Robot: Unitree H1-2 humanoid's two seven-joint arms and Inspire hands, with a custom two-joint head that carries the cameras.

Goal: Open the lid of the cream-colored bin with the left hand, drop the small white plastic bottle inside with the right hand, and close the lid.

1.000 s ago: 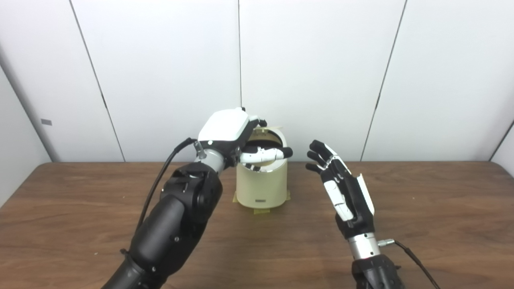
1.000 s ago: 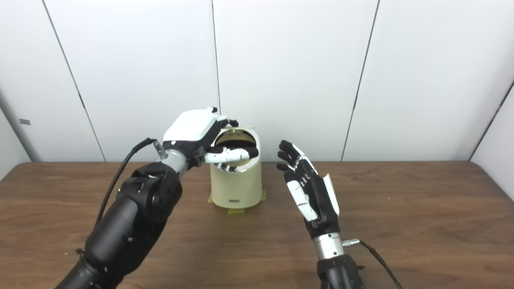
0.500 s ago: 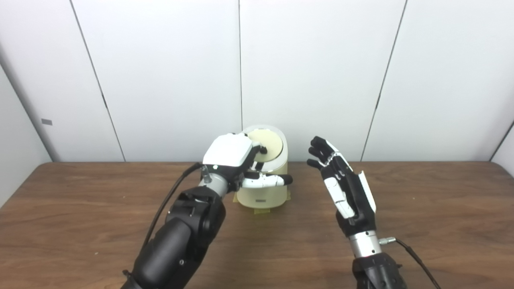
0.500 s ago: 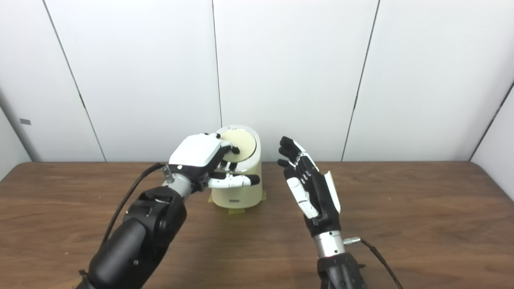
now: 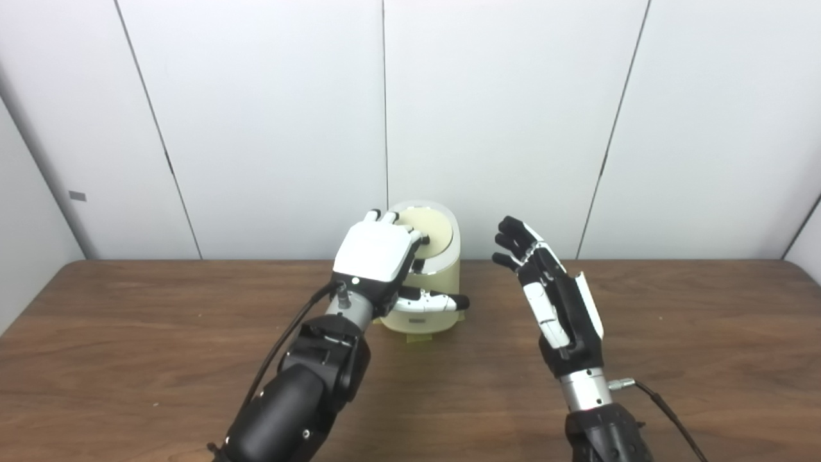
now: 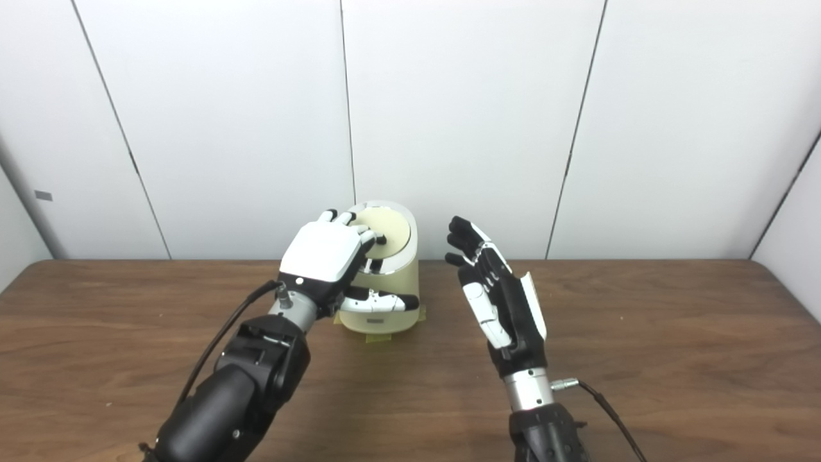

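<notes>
The cream-colored bin [image 5: 442,269] stands at the back middle of the wooden table, taped down at its base. Its round lid [image 5: 433,230] lies shut on top. My left hand [image 5: 378,256] is spread open in front of the bin, fingertips near the lid's left edge, thumb stretched across the bin's front. To the right of the bin my right hand [image 5: 551,295] is raised, open and holding nothing. No small white bottle shows in either view.
Brown wooden table [image 5: 673,359] runs to a white panelled wall [image 5: 513,115] right behind the bin. Yellow tape [image 5: 420,337] sticks out under the bin. Black cables trail from both wrists.
One second ago the lid stood open under my left hand; it has come down shut. My left hand has lowered. The right hand has barely moved.
</notes>
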